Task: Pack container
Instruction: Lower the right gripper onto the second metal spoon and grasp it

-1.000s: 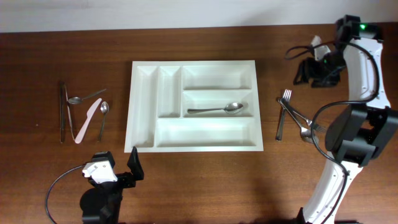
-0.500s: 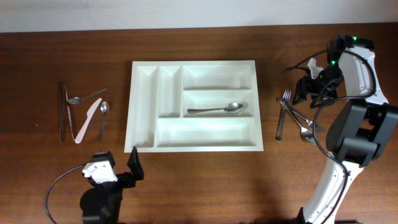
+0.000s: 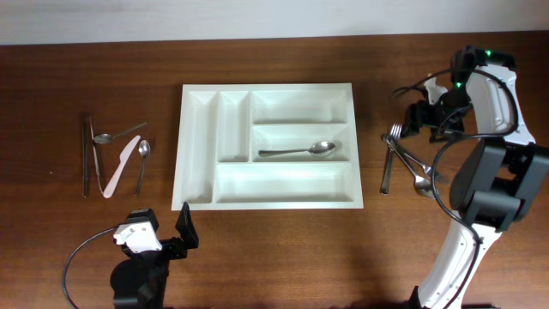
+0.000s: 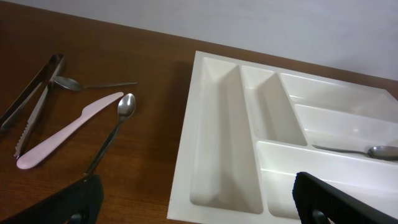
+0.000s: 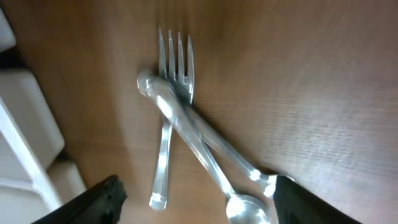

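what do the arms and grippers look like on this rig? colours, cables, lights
Right arm: white shells, black joints, a lit green indicator, loose black cables. Left arm: black, with a white block at the wrist and a looping black cable. Both grippers' fingers are black.

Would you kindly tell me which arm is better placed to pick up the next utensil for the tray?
Right. The right gripper hovers open directly over the fork and the crossed spoon beside the container, while the left gripper sits back by the container's near corner, over no utensil.
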Controlling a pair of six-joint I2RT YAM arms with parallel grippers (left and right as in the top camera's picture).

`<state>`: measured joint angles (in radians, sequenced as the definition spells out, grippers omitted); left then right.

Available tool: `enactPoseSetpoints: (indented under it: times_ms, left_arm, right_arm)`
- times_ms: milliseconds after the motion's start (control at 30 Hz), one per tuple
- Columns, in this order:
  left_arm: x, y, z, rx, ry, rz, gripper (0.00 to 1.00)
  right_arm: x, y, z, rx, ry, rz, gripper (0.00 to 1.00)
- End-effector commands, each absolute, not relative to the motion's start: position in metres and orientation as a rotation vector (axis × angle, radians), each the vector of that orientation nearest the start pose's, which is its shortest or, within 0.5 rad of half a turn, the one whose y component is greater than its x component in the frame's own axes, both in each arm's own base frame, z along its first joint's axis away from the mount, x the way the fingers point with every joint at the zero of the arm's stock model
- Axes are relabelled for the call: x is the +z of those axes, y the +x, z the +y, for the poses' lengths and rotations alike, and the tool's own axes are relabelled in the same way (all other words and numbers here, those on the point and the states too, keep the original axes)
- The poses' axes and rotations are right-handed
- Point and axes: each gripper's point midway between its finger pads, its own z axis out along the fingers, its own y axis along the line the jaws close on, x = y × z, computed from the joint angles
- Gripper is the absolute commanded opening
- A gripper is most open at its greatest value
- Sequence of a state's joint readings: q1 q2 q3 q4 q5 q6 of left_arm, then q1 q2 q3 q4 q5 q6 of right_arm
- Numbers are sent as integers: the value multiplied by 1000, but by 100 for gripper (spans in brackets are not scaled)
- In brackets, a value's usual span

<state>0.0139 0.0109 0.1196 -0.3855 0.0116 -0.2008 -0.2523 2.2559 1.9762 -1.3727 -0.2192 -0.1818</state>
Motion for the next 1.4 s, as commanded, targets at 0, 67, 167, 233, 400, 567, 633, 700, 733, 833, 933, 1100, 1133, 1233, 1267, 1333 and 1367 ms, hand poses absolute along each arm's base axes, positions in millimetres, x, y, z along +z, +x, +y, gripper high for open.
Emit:
enactPoseSetpoints:
  times_ms: [0,67,167,233,400,567,633,700,733,833,933,1100,1133,1233,1267,1333,1367]
  left_arm:
    - [135,230,2,-128,-178,1839,99]
    - [135,230,2,-127,-178,1839,99]
    - [135,230,2,-127,-178,1839,99]
    - [135,230,2,-128,-178,1839,99]
    - [135,230,2,-127,-178,1839,99]
    - [135,230,2,-128,-178,1839,99]
    - [135,229,2,-128,-178,1840,99]
    - [135,229,2,-127,-178,1840,99]
    - [135,230,2,-128,-178,1839,99]
    - [135,229,2,-128,-178,1840,99]
    - [135,230,2,-127,-178,1839,99]
    - [135,230,2,-128,-178,1839,99]
    - [135,229,2,-128,-178,1840,99]
    - [135,229,2,-128,-178,1840,99]
    - [135,230,2,-127,-178,1839,99]
    - [135,230,2,-127,-178,1839,99]
    - [135,230,2,-128,-178,1839,99]
  right_arm:
    - [109,422,-66,304,85,3003,80]
    - [111,421,-68,261,77,2960,80]
    - [106,413,-72,188,72,2921,80]
    - [94,401,-72,160,72,2906,79]
    - [49,363,-70,122,85,2958,79]
    - [29,347,-66,137,95,2998,79]
    - [29,346,-68,117,97,3005,79]
    - [29,345,-70,101,98,3011,79]
    - [28,344,-69,102,98,3015,80]
    - [25,343,-69,107,99,3024,79]
    - [19,341,-68,114,101,3043,79]
    - [4,336,-66,141,103,3082,76]
    - [1,336,-66,142,103,3087,76]
    - [-7,336,-64,159,103,3098,76]
    - [-9,337,-64,165,103,3096,75]
    - [-11,340,-63,174,97,3086,75]
    - [-11,342,-63,174,96,3078,75]
